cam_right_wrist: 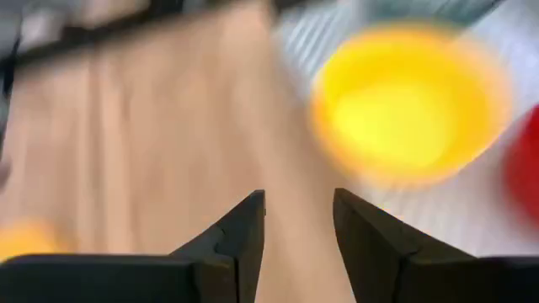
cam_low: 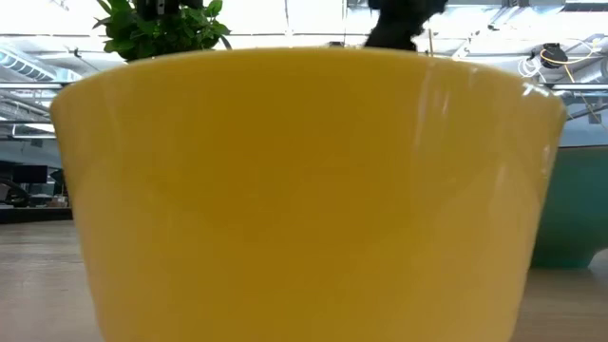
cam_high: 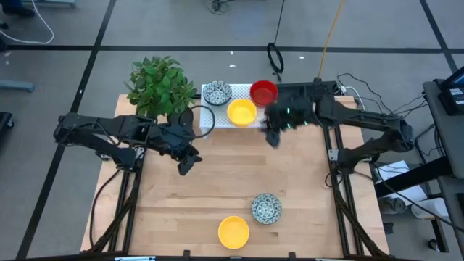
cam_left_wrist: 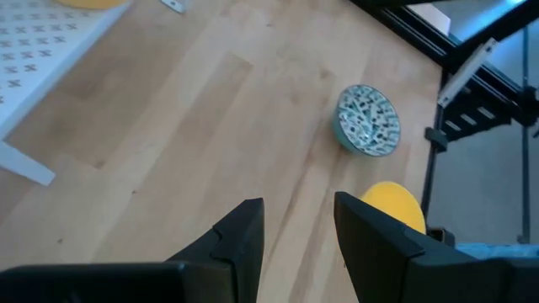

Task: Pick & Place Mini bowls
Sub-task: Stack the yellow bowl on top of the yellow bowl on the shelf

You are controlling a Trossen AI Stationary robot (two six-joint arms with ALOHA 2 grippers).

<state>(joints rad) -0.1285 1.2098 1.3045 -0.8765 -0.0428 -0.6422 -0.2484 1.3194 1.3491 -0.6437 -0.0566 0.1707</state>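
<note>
While both arms hang over the upper half of the table (cam_high: 217,196), we read the high view from left to right. Left of centre, the left gripper (cam_high: 186,164) stands parted and holds nothing. At upper centre, on the white tray (cam_high: 217,119), sit a speckled bowl (cam_high: 217,93), a yellow bowl (cam_high: 241,112) and a red bowl (cam_high: 264,92). Just right of them, the right gripper (cam_high: 272,137) is likewise parted and empty. At lower centre lie a second yellow bowl (cam_high: 233,231) and a second speckled bowl (cam_high: 267,209). We judge these bowls light, rigid, glossy and slippery, best pinched across the rim. The low view is almost wholly blocked by the near yellow bowl, and only two bowls show there.
</note>
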